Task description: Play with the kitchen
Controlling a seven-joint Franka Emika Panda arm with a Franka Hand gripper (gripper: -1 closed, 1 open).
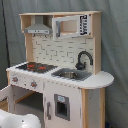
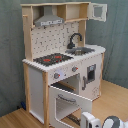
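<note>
White and light-wood kitchen (image 1: 60,70) upright against grey curtain (image 2: 115,45); oven door (image 2: 70,102) swung out sideways, open, toward second exterior view's bottom edge. Hand (image 2: 102,121) just beyond door's free edge, over bare wooden floor (image 2: 112,97); finger spacing indiscernible.

Arm low at the frame edges

White arm (image 1: 17,121) fills the first exterior view's lower left corner; in the second exterior view its white-and-grey end (image 2: 102,121) sits bottom right; fingers unseen.

Grey-green curtain backdrop (image 1: 115,55), light wooden floor (image 2: 112,97), soft even light
</note>
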